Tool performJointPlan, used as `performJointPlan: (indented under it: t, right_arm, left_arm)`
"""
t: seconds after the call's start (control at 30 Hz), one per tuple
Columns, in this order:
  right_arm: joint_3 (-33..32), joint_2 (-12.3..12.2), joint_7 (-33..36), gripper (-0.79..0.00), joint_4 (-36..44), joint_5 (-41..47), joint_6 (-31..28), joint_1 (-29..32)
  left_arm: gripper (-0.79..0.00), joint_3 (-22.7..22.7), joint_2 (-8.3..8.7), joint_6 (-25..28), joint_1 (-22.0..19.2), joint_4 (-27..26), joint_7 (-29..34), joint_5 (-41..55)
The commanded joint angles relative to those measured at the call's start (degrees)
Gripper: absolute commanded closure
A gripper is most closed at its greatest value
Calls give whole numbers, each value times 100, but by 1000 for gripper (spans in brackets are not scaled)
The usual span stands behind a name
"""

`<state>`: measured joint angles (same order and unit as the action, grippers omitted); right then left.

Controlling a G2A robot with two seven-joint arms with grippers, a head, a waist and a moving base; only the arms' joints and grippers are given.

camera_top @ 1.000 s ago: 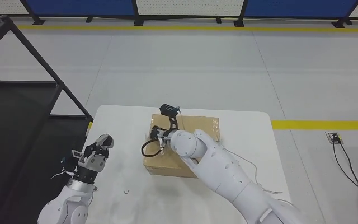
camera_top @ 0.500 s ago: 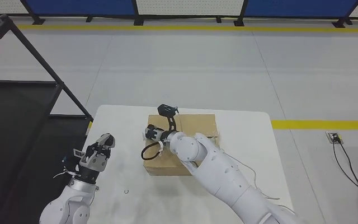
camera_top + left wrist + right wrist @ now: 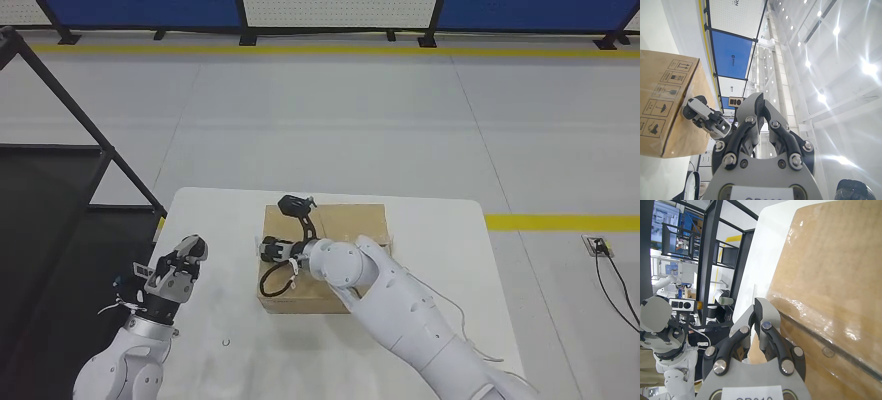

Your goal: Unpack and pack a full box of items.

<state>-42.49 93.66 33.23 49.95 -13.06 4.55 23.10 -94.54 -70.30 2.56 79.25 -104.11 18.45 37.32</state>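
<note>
Box (image 3: 692, 138) side: arrow, glass, umbrella pictograms (image 3: 660, 106); right claw (image 3: 758, 309) closed alongside.

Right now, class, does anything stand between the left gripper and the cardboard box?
Only the right gripper, at the side of the cardboard box that faces the left gripper. Nothing else visible stands between them on the table.

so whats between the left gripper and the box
Bare white table, then the right gripper at the side of the box facing the left gripper; the top view shows it.
</note>
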Motion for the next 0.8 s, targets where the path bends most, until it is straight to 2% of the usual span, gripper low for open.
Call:
performJointPlan:
  t: [0.0, 0.27, 0.53, 0.77]
  right_arm:
    - [-76, -18, -93, 0, 52, -77, 214, 44]
    - [-470, -195, 9, 0, 461, -379, 672, 340]
    - [-1067, -489, 186, 0, 1438, -911, 1428, 1010]
    - [-1705, -704, 12, 0, 2220, -1333, 2178, 1616]
  left_arm:
    - [0, 12, -1, -14, -20, 7, 5, -5]
    - [0, 58, 0, -83, -109, 40, 59, -26]
    - [0, 142, 5, -197, -278, 80, 169, -95]
    - [0, 142, 17, -281, -354, 91, 265, -137]
